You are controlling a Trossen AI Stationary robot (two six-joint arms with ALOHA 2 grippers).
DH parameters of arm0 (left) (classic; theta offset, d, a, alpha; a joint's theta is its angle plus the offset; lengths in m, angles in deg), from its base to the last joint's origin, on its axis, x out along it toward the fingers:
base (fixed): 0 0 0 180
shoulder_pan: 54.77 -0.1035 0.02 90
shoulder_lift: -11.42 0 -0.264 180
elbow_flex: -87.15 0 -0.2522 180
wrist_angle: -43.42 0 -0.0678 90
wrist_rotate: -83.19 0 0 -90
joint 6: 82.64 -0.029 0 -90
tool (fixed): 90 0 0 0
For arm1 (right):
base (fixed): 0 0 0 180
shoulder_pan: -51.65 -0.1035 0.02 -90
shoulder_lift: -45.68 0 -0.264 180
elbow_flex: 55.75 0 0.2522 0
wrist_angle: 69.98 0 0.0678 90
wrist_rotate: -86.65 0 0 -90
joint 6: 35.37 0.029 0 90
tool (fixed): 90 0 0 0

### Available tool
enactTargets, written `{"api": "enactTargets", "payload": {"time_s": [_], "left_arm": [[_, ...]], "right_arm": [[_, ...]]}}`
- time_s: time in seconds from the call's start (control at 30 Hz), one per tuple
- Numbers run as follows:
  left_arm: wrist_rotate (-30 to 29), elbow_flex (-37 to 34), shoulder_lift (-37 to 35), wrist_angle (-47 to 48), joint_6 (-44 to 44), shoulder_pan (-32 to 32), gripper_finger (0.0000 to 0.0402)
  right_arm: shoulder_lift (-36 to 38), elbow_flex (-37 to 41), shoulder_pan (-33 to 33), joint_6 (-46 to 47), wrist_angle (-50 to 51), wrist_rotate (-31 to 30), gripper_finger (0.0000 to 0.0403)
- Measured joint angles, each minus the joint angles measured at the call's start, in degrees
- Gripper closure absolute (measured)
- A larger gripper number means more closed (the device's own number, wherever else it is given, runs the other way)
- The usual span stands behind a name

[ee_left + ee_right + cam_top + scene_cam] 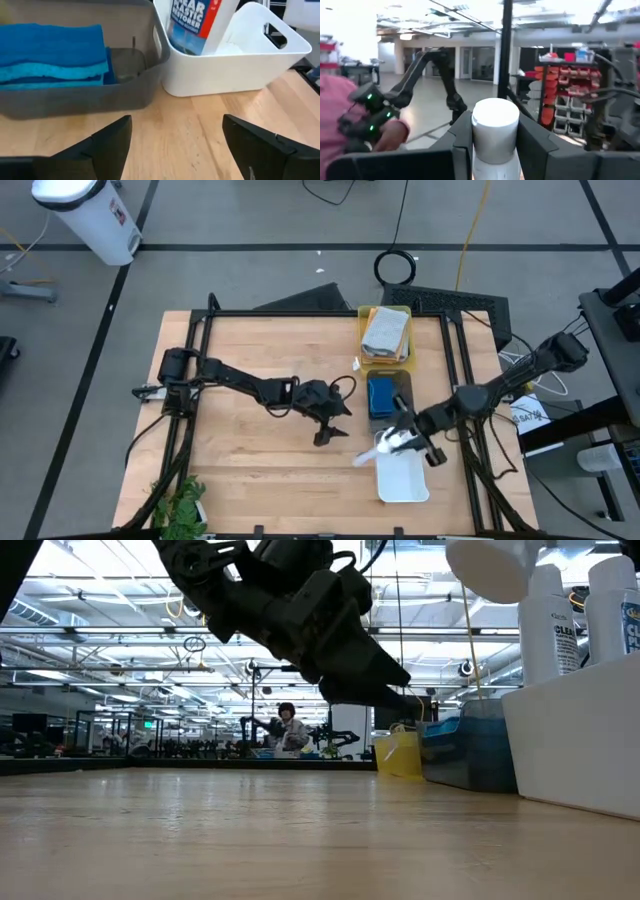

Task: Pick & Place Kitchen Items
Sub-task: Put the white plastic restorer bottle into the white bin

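My right gripper is shut on a small white bottle, which hangs above the upper left corner of the white tray. That bottle's white cap shows between the fingers in the right wrist view. Two more white blue-labelled bottles stand in the white tray. Blue folded cloths lie in the dark grey tray. A grey folded towel lies in the yellow tray. My left gripper is open over bare wood, facing the trays. My right gripper pinches the bottle between its two fingers at the top end, just under the cap's rim. It comes at the bottle from the table's right side. The bottle is lifted clear of the table and the tray.
The three trays stand in a row on the table's right half, yellow farthest, dark grey in the middle, white nearest. Black frame rails run along the table's left, far and right sides. Bare wood lies on the left half. A plant sits at the near left corner.
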Motion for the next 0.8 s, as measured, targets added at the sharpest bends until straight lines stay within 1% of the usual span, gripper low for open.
{"api": "enactTargets", "payload": {"time_s": [0.07,0.1,0.2,0.27,0.33,0.47,0.6,0.8], "left_arm": [[-0.96,0.00,-0.02,-0.07,-0.17,0.09,0.0086],[-1.76,0.00,-0.02,0.09,-0.20,0.15,0.0086],[-3.88,0.00,-0.02,0.10,-0.25,0.11,0.0091],[-4.80,0.00,-0.02,0.08,-0.21,0.07,0.0093],[-4.93,0.00,-0.02,0.10,-0.10,0.08,0.0095],[-4.71,0.00,-0.04,0.13,-0.17,0.19,0.0096],[-4.73,0.00,-0.06,0.09,-0.19,0.15,0.0096],[-4.73,0.00,-0.08,0.06,-0.19,0.17,0.0096]], "right_arm": [[1.12,-1.19,-1.03,1.85,2.26,0.30,0.0321],[1.88,-2.11,-1.71,2.70,3.98,1.51,0.0321],[4.47,-5.20,-4.39,2.47,13.53,5.08,0.0321],[5.47,-6.38,-6.17,1.37,21.72,4.43,0.0321],[5.74,-6.36,-7.87,1.09,26.31,3.80,0.0321],[5.21,-6.45,-11.81,0.73,29.62,3.10,0.0321],[3.48,-5.68,-14.81,-1.35,33.21,-2.58,0.0321],[0.41,-2.77,-16.01,-2.31,31.62,-2.15,0.0321]]}}
